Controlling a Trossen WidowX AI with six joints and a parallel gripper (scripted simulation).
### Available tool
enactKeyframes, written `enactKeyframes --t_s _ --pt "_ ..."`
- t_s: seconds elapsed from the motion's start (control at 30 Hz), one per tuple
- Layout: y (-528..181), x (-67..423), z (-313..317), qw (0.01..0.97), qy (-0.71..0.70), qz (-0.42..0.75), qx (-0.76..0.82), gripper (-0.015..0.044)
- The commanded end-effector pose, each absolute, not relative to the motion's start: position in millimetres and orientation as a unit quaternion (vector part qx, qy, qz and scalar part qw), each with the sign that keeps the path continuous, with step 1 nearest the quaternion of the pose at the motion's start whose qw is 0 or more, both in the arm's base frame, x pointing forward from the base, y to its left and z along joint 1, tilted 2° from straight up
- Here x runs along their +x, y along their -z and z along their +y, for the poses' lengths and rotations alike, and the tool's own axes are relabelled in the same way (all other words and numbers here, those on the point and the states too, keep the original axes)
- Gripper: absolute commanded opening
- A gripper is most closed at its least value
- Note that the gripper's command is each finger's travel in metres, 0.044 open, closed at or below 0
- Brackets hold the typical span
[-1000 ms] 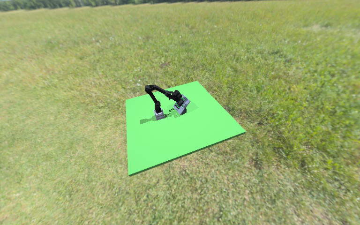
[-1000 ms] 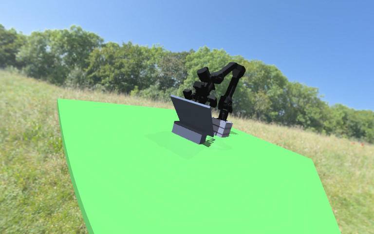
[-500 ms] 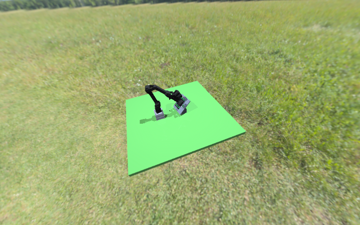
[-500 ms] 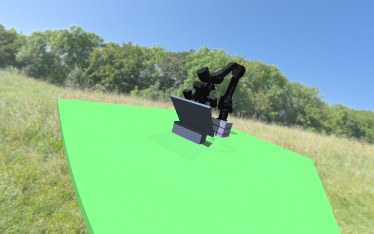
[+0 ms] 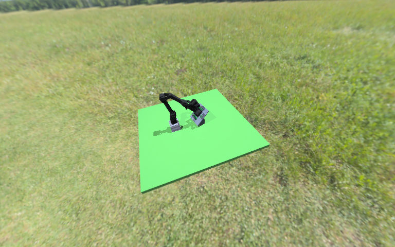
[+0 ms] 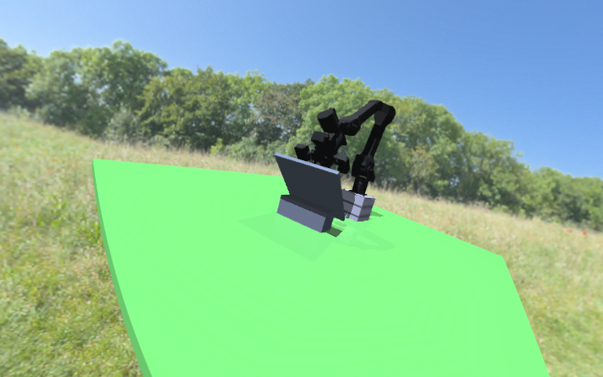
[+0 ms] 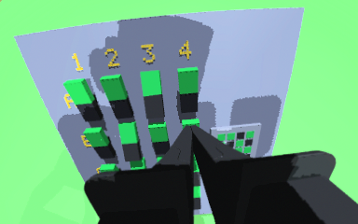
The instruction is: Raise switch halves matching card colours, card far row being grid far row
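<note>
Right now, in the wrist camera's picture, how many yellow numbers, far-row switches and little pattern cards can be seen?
Yellow numbers: 4
Far-row switches: 4
Pattern card: 1
Total: 9
</note>
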State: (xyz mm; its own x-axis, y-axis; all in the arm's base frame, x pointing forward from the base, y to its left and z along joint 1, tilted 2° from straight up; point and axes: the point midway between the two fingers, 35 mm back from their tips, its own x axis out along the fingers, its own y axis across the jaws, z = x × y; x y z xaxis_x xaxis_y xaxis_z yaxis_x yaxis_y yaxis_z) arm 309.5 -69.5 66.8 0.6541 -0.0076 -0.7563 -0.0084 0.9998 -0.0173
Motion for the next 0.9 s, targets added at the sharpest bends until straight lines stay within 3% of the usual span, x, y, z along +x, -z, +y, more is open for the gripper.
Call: enactKeyframes --t_s 0.0,0.87 --pt "-65.8 310.2 -70.0 0.909 0.002 0.416 -0.009 0.0" --pt "-69.2 308.3 -70.0 0.91 0.0 0.415 -0.01 0.0"
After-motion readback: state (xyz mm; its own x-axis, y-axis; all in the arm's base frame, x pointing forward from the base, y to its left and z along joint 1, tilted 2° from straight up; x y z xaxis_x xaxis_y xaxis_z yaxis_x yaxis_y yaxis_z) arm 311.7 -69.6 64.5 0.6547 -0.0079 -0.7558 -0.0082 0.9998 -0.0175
